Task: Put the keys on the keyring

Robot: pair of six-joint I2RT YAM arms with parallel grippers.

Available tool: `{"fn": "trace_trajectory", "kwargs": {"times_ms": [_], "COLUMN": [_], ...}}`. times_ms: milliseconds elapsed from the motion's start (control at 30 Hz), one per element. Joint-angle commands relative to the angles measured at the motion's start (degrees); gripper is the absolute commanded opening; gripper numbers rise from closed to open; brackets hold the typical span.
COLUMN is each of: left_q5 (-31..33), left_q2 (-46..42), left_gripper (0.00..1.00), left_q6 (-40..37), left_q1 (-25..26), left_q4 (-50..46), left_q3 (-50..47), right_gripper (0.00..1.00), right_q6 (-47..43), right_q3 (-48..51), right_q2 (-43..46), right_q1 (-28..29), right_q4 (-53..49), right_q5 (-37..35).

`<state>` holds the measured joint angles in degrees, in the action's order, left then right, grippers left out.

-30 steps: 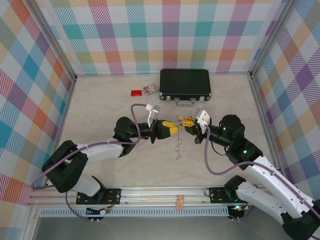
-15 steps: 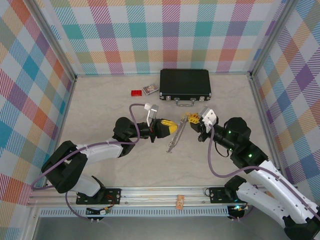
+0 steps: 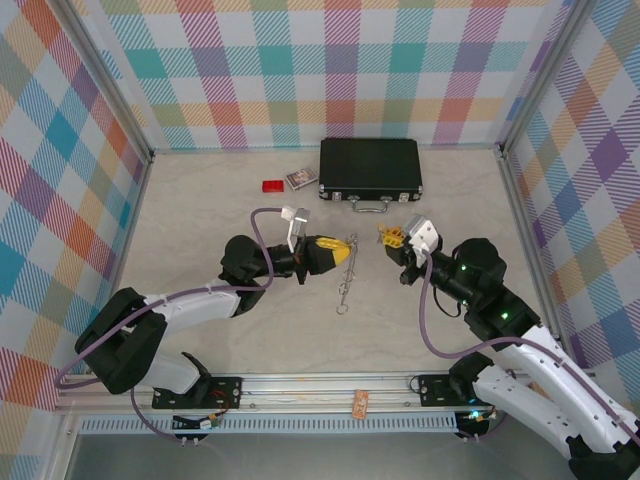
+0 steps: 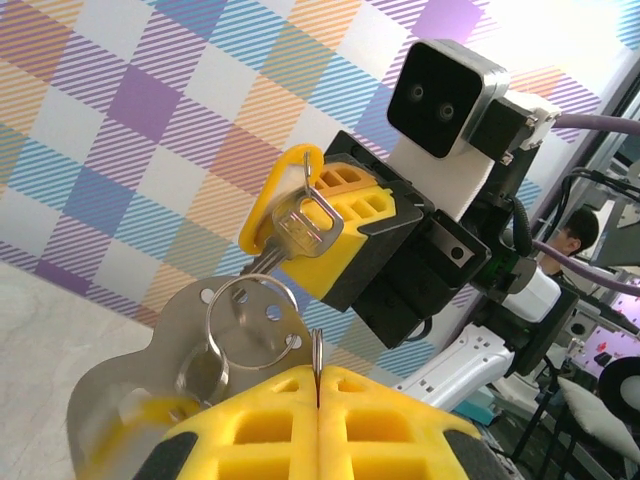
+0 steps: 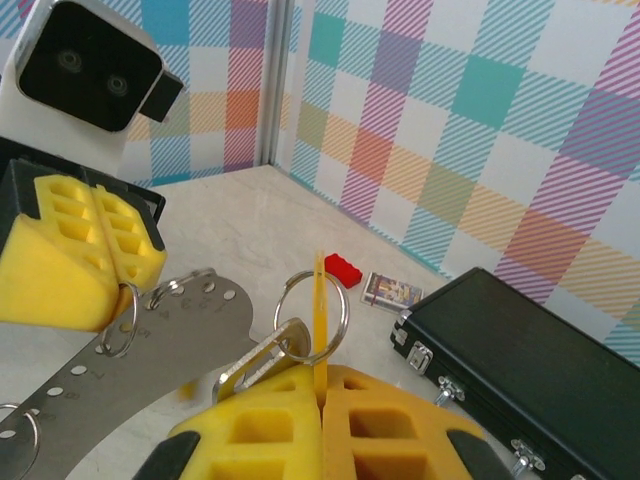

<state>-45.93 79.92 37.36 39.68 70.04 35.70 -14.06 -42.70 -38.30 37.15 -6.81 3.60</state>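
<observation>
Keyring [image 3: 345, 275] hangs from my left gripper [image 3: 338, 249], jaws clenched on its ring. My right gripper [image 3: 392, 238], clamped on the keys [image 4: 298, 228], has drawn back; a second ago we nearly touched, now apart. Black case [image 3: 370, 168] beyond, unmoved.

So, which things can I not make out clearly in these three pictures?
Top view: the keys in the right tool are too small to tell apart.
Left wrist view: the keyring is blurred near the lens; the left tool covers its lower part.
Right wrist view: the right tool's pads hide the silver key's end; the left edge cuts off the keyring.
Small box: its print is too small.
</observation>
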Motion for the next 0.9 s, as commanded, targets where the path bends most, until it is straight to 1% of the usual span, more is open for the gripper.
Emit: {"fn": "trace_trajectory", "kwargs": {"times_ms": [0, 100, 200, 333, 367, 400, 600, 733, 800, 867], "left_q5": [2.23, 4.3, 6.47, 9.74, 11.36, 12.96, 22.2, 24.17, 23.47, 23.11], "left_q2": [-2.88, -4.99, -7.7, -11.68, -12.85, -14.01, -21.03, -23.87, -24.51, -24.51], "left_gripper": [0.0, 0.0, 0.0, 0.0, 0.0, 0.0, 0.0, 0.0, 0.0, 0.0], "left_q6": [-3.44, -6.94, -10.48, -15.79, -17.09, -18.43, -24.87, -27.19, -28.27, -28.63], "left_q1": [-0.87, -1.4, -1.95, -2.15, -2.15, -2.24, -2.41, -2.42, -2.53, -2.5], "left_q4": [-1.13, -5.55, -10.37, -18.88, -20.65, -22.42, -31.12, -33.05, -33.1, -33.54], "left_q3": [-1.11, -1.94, -2.72, -3.17, -3.59, -4.07, -6.75, -8.55, -9.28, -9.5], "right_gripper": [0.0, 0.0, 0.0, 0.0, 0.0, 0.0, 0.0, 0.0, 0.0, 0.01], "right_q6": [2.06, 4.43, 6.32, 8.0, 8.0, 9.98, 11.24, 12.25, 12.2, 12.52], "right_q3": [0.53, 0.16, -0.19, -0.11, -0.04, 0.06, -0.73, -2.61, -4.23, -5.14], "right_q2": [-1.23, -3.88, -7.36, -12.32, -13.79, -15.21, -24.96, -32.05, -35.6, -37.35], "right_q1": [0.03, -0.05, -0.15, -0.15, -0.15, -0.19, -0.19, -0.14, -0.14, -0.15], "right_q4": [-4.26, -9.41, -14.35, -18.53, -19.19, -19.79, -22.11, -23.25, -23.83, -23.4], "right_q5": [-1.6, -1.58, 0.24, 1.86, 1.9, 1.85, 2.96, 3.32, 3.73, 4.1]}}
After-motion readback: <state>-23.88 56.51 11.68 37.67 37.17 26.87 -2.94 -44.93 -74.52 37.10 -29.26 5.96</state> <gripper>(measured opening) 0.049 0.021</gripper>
